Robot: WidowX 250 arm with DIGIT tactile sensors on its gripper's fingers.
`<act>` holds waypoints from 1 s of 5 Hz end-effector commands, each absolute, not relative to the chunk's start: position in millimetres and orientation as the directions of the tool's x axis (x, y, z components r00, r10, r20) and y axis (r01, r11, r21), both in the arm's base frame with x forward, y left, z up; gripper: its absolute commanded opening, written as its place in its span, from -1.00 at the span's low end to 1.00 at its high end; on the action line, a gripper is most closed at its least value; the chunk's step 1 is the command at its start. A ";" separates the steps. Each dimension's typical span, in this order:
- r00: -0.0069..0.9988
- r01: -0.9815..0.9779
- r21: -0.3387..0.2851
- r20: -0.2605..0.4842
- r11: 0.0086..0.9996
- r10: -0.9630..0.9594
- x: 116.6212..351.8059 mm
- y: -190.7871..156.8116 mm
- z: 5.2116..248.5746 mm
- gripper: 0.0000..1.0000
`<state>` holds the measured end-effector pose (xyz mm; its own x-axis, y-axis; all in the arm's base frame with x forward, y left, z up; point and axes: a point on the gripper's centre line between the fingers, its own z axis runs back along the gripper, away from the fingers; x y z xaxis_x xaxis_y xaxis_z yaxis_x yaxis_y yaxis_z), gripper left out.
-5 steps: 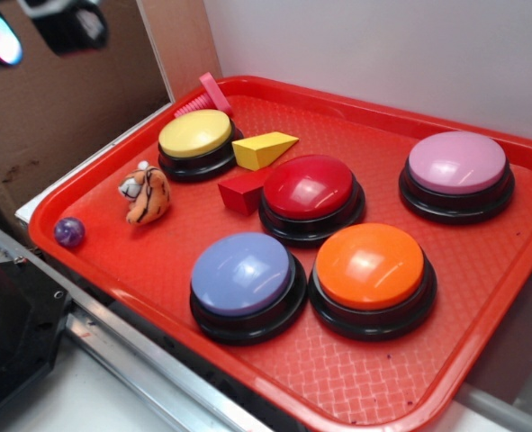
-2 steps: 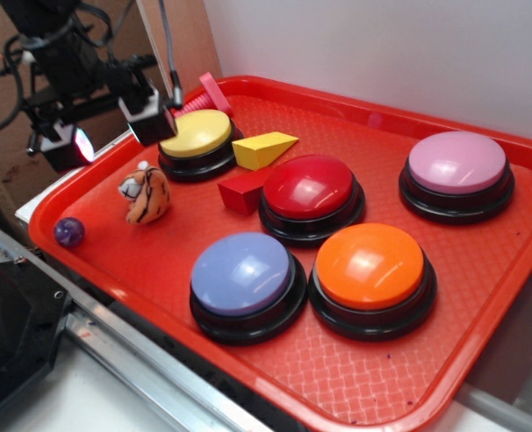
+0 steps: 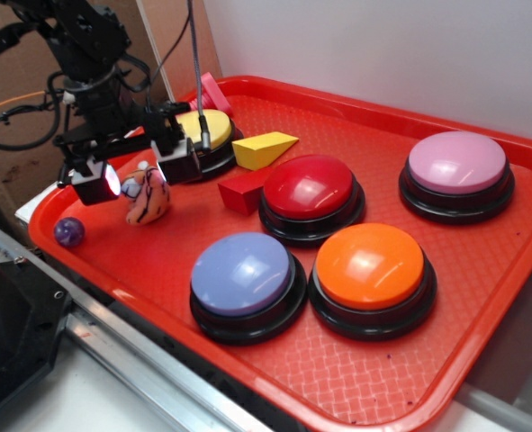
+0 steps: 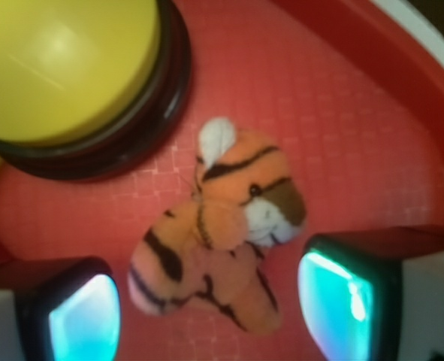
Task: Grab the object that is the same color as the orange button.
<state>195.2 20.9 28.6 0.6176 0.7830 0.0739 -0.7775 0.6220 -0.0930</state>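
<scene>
Red tray [image 3: 356, 378] holds yellow wedge [image 3: 264, 148], purple ball [image 3: 68, 232].

The arm [image 3: 85, 54] in the upper left of the exterior frame is black, with boxy joints and loose black cables looping beside it, one orange wire among them. Its hand [image 3: 138, 174] ends in two blocky fingers [image 4: 83, 316], black-framed with white housings, whose inner faces glow pale cyan.

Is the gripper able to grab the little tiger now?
Probably yes. The gripper is open with the tiger lying between its fingers, and nothing is in the way.
</scene>
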 end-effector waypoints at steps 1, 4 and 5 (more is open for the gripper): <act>0.579 -0.801 -0.119 0.090 0.586 0.810 196.6 31.8 32.6 1.00; 0.565 -0.819 -0.056 0.088 0.571 0.820 205.1 37.6 21.7 -1.00; 0.587 -0.802 -0.060 0.107 0.594 0.803 211.0 35.2 30.2 -1.00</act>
<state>203.7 31.4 22.2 0.5966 0.7999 0.0651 -0.8008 0.5987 -0.0170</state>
